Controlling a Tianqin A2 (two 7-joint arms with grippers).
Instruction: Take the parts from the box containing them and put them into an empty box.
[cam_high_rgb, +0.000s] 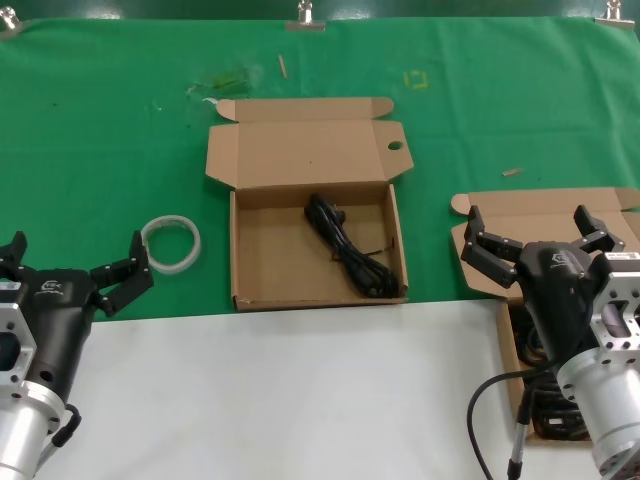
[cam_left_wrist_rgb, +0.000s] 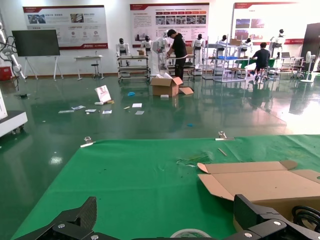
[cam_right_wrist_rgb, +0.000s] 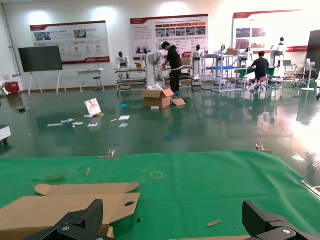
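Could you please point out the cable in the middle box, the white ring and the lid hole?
cable (cam_high_rgb: 347, 247), head view, middle of the bundle
white ring (cam_high_rgb: 172, 243), head view, its band
lid hole (cam_high_rgb: 395, 146), head view, the opening

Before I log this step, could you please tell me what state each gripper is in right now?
Left gripper: open, holding nothing, near the white ring.
Right gripper: open, holding nothing, above the right-hand box.
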